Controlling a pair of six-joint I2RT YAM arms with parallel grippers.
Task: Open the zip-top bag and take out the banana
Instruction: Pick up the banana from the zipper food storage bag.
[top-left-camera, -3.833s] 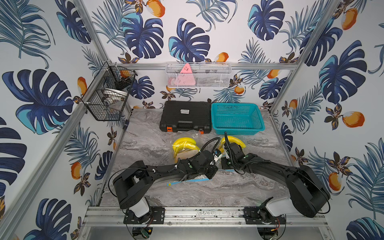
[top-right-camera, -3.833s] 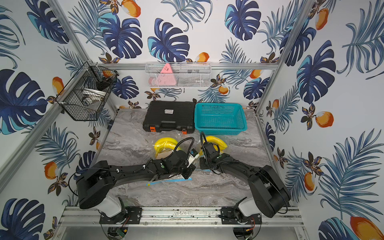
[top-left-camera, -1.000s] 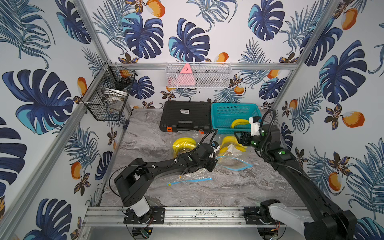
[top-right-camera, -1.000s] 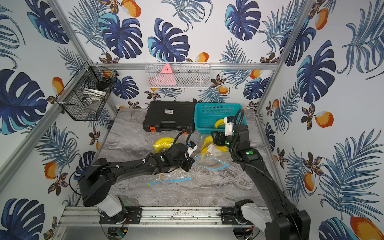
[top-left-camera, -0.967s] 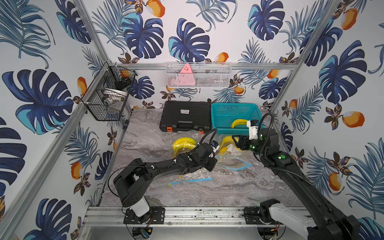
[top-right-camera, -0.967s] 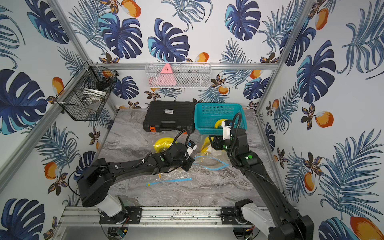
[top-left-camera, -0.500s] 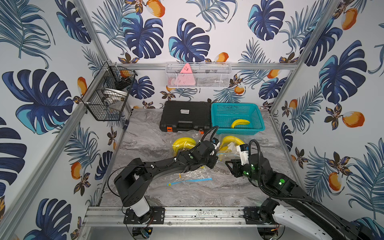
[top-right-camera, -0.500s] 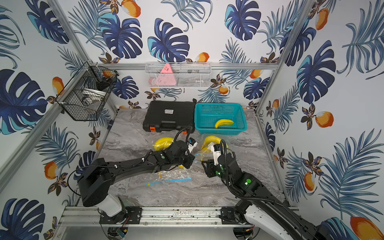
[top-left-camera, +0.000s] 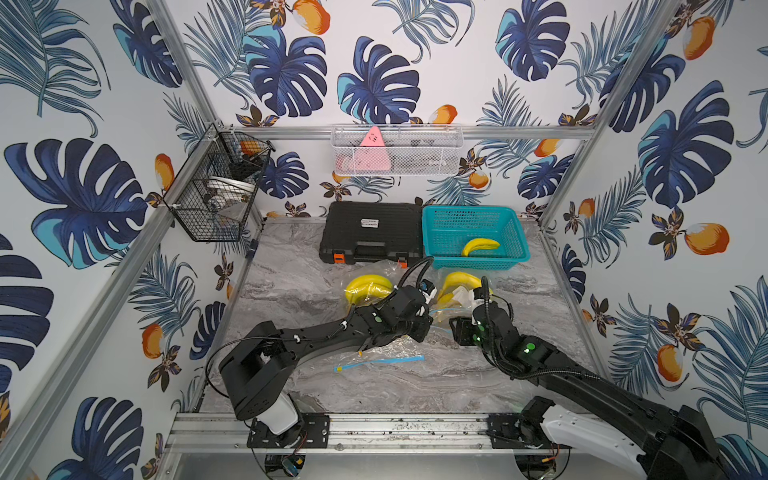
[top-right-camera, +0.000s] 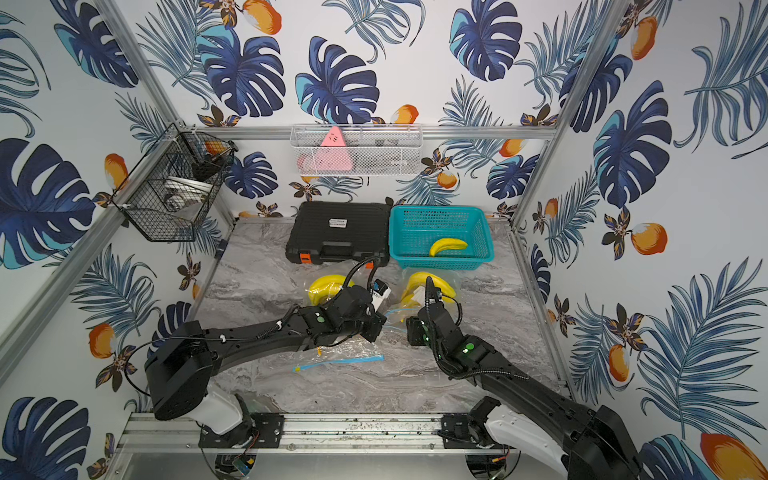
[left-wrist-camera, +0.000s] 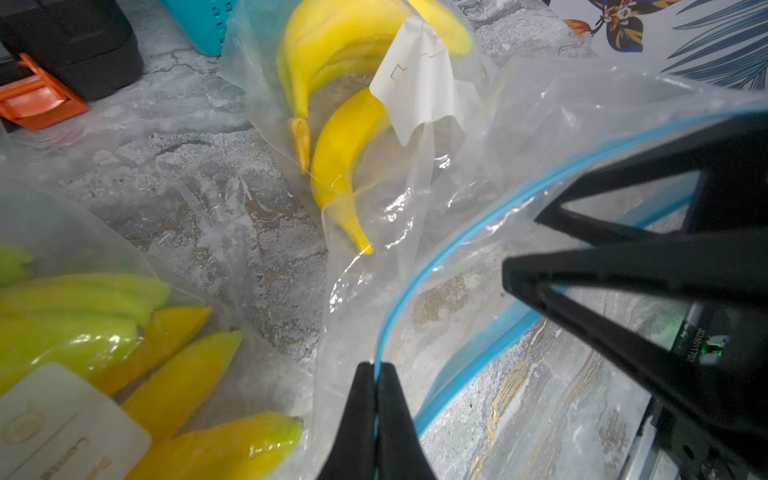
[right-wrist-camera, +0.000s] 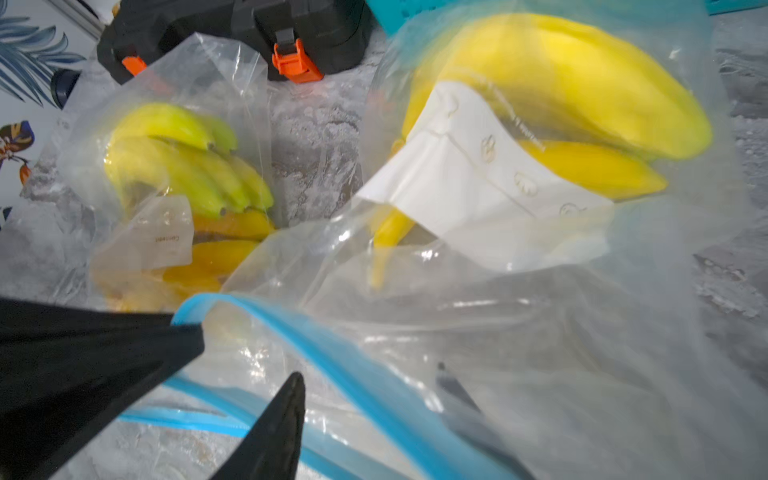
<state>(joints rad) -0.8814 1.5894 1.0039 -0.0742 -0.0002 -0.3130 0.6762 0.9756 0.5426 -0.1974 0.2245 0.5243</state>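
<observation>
A clear zip-top bag (left-wrist-camera: 519, 145) with a blue zip rim lies mid-table, its mouth spread. My left gripper (left-wrist-camera: 376, 368) is shut on one blue lip of that rim; in both top views it (top-left-camera: 430, 324) sits at the bag's left. My right gripper (right-wrist-camera: 368, 372) is open, its jaws either side of the other blue lip, one finger seen through the plastic. In a top view it (top-right-camera: 409, 328) faces the left gripper closely. A bunch of bananas (right-wrist-camera: 561, 91) with a white label lies behind the mouth under clear plastic; I cannot tell whether it is inside this bag.
A teal basket (top-left-camera: 440, 224) at the back right holds a single banana (top-left-camera: 480, 246). A black case (top-left-camera: 372, 230) stands beside it. Another clear bag of bananas (top-left-camera: 368, 286) lies behind and under the left arm. Its blue zip lies nearer the front.
My right arm has come back from the teal basket, where a banana now lies, and dropped to the bag's mouth. The left gripper has kept its hold on the rim.
</observation>
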